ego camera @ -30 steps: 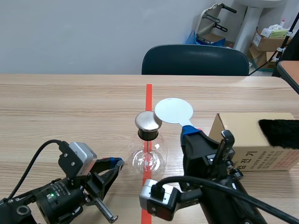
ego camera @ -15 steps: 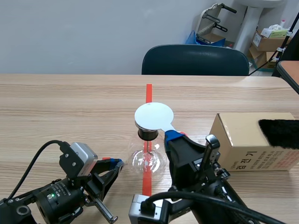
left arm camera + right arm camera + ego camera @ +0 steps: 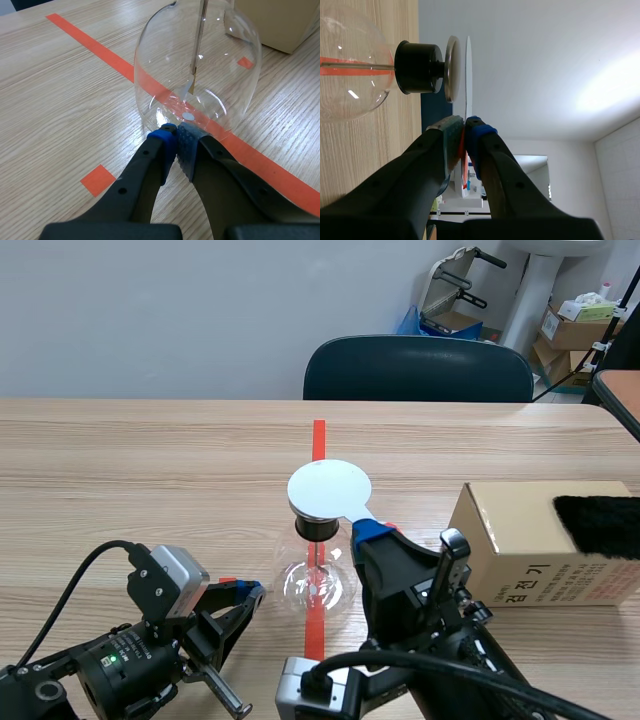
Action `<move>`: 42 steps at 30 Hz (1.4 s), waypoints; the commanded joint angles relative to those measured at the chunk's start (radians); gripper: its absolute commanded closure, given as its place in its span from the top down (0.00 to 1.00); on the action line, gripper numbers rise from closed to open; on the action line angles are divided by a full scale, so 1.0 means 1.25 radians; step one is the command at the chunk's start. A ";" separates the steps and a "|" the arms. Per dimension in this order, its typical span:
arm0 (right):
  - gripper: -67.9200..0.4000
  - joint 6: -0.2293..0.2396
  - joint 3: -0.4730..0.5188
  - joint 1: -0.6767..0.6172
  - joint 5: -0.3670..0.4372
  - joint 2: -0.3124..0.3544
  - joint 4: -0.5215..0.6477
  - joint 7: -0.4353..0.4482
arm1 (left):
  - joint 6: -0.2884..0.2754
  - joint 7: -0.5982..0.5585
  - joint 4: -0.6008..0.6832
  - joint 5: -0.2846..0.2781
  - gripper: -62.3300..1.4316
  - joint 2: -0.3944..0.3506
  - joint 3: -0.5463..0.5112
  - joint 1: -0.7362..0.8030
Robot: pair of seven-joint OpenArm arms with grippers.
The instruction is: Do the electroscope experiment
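The electroscope flask (image 3: 318,580) stands upright just below the centre of the frame, on the orange-red tape line. Its long axis is vertical: the neck points straight up, and a thin rod (image 3: 197,45) runs down inside the glass. A black stopper (image 3: 417,67) plugs the neck, with a metal cap (image 3: 452,69) on top of it.

The right gripper (image 3: 372,532) rises from the lower right and is clenched on the handle of a white disc (image 3: 329,489). The disc lies flat over the cap and parallel to it, with a thin gap showing in the right wrist view. Its handle slants down toward the lower right.

The left gripper (image 3: 176,137) sits low at the lower left. Its fingers are closed on nothing, with the tips right at the flask's base.

A cardboard box (image 3: 520,540) with a black fur piece (image 3: 600,525) on it rests on the surface (image 3: 150,460) at the right edge of the frame.
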 commanded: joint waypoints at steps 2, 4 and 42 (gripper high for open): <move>0.02 -0.009 0.002 0.008 -0.001 0.009 0.008 -0.018 | -0.002 -0.011 0.009 0.003 0.06 0.004 -0.003 0.000; 0.02 -0.009 0.002 0.008 -0.001 0.009 0.008 -0.036 | -0.002 -0.011 0.009 0.003 0.06 0.004 -0.003 0.000; 0.02 -0.009 0.002 0.008 -0.001 0.009 0.008 -0.590 | -0.002 0.001 0.009 0.003 0.06 0.004 -0.003 0.000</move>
